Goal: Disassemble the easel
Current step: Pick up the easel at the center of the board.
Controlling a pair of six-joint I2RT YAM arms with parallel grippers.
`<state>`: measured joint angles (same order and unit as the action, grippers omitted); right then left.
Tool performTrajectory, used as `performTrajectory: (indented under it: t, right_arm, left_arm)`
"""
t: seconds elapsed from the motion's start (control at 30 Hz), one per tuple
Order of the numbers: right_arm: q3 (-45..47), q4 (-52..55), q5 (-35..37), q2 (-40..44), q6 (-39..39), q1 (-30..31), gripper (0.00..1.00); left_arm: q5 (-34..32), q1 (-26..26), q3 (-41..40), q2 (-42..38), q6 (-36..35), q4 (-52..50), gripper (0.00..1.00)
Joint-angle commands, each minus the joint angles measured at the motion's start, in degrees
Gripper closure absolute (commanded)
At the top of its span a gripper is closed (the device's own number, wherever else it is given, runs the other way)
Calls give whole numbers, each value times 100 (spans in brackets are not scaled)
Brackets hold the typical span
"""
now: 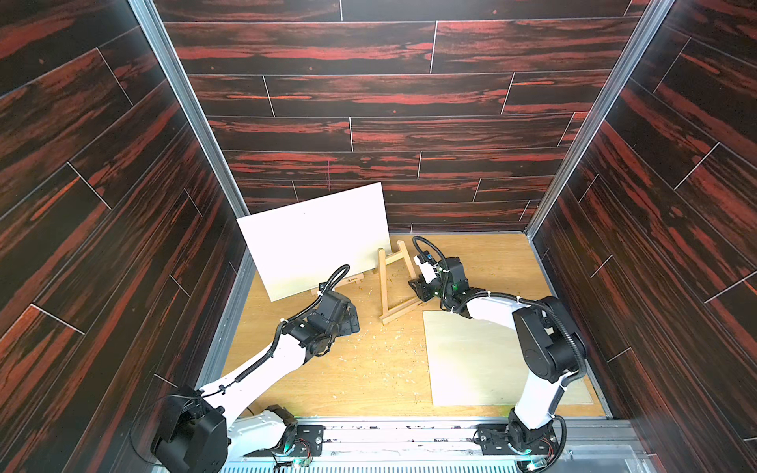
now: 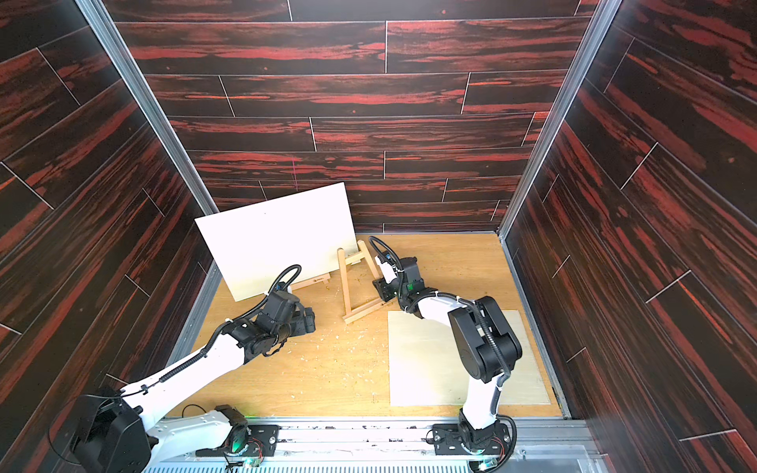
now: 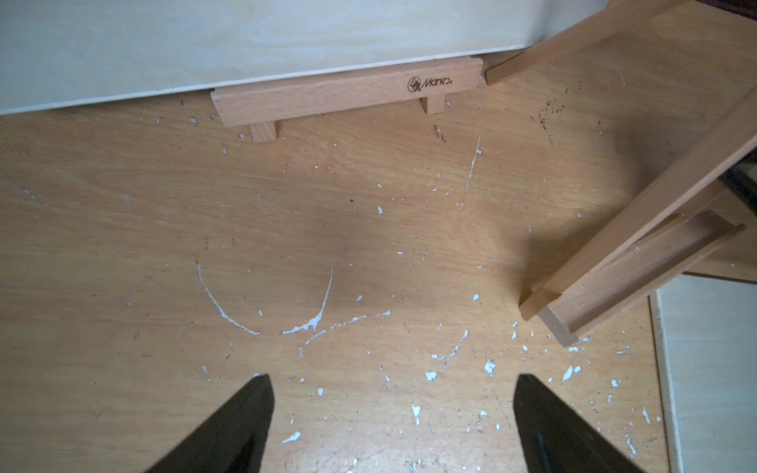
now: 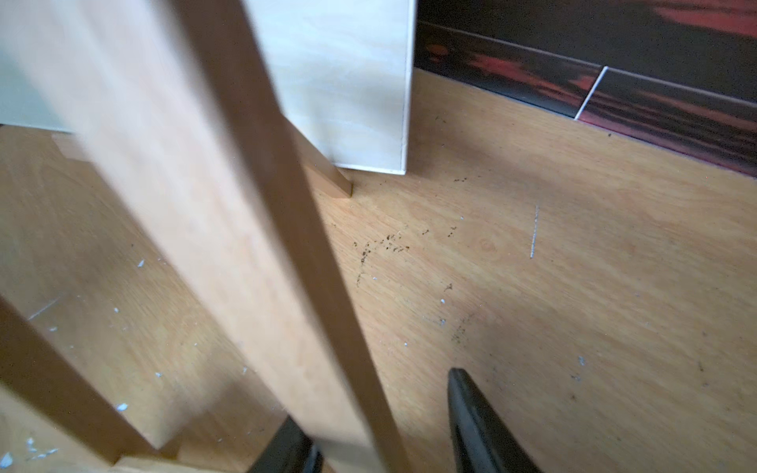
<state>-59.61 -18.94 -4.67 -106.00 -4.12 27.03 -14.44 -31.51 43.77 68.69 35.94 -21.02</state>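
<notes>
- Right gripper (image 1: 415,286) straddles the low end of the easel (image 1: 383,286) at its right leg. In the right wrist view the leg runs between the black fingers (image 4: 483,426), and a strip of table shows between the leg and one finger. The leg is not pinched yet.
- Left gripper (image 3: 393,409) hangs low over the table, released, jaws spread wide with nothing between them, near the easel's left side.
- Dark red wood-grain walls (image 1: 368,102) close in the rear and both sides.
- Light wooden table (image 1: 368,368) is scratched and worn.
- White rectangular panel (image 1: 315,237) stands upright at the rear left, leaning back.
- Pale board (image 1: 471,360) lies flat at the front right, partly under the right arm.
- Easel is a bare wooden A-frame near the table's middle, between the two grippers. Its bottom bar is on the table and its top is just beside the panel's right edge.
- Wooden ledge (image 3: 344,96), stamped "Maries", sits under the panel's bottom edge on two short feet.
- White flecks (image 3: 487,366) lie scattered across the table by the left gripper.
</notes>
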Motion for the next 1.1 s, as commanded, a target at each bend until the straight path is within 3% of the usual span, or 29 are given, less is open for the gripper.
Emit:
performTrajectory:
  t: [0.0, 0.33, 1.07]
  right_arm:
    - [-28, -161, 86, -220, -268, 65, 57]
    - [282, -374, 339, 12, -632, 230, 70]
    - [314, -365, 561, 311, -1029, 460, 87]
  left_arm:
    - [-16, 40, 192, 56, 57, -17, 5]
    - [2, 48, 150, -44, 62, -85, 6]
    - [51, 61, -99, -391, 176, -60, 8]
